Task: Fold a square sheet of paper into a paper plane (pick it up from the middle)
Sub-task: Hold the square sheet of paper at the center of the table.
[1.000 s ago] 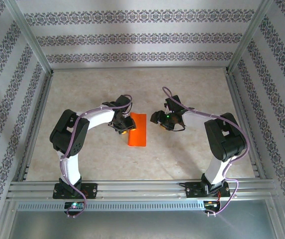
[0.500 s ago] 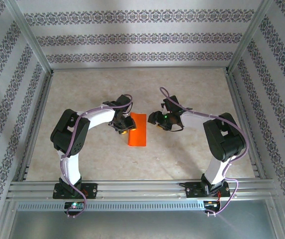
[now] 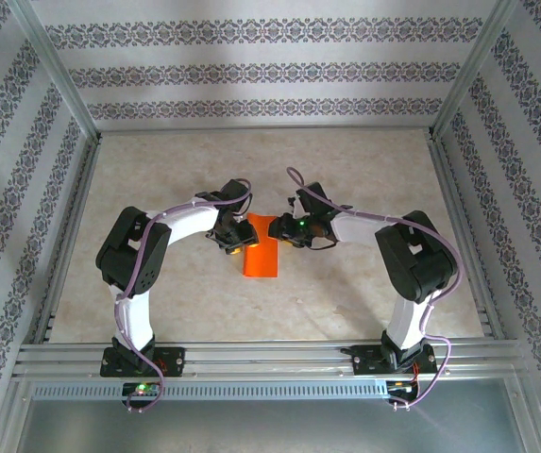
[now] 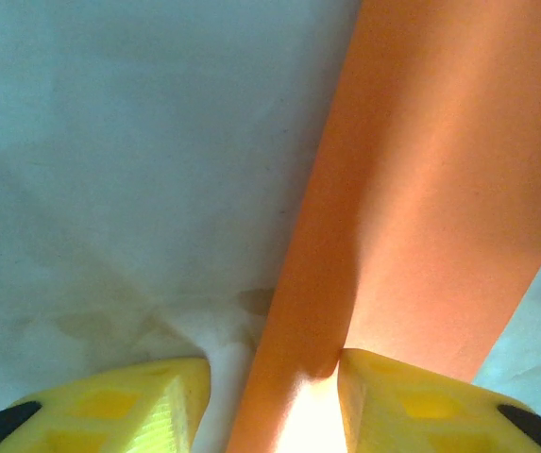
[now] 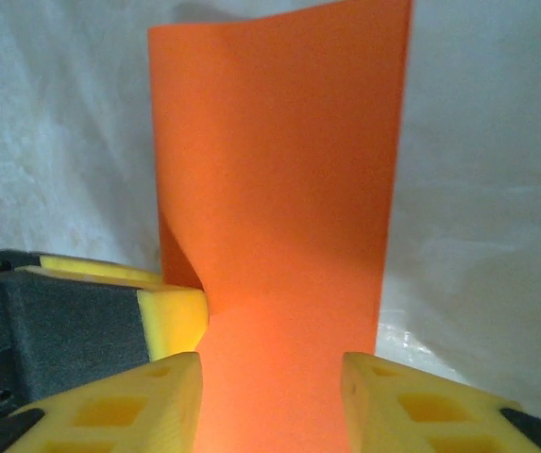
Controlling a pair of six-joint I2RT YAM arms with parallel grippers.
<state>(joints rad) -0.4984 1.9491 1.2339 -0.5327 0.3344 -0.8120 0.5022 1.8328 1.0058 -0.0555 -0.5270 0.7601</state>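
Folded orange sheet of paper (image 3: 262, 250): half-open left gripper (image 3: 237, 243) presses its nine o'clock edge; right gripper (image 3: 282, 229) straddles its one o'clock end, grip unclear.

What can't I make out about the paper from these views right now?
Top view: the paper has its left edge under the left hand and its far right corner under the right hand.
Left wrist view: the paper runs off the top and bottom edges.
Right wrist view: its near end runs off the bottom edge.

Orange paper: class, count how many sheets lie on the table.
1. The orange paper lies between the left hand and the right hand; another sheet beneath it could be hidden.
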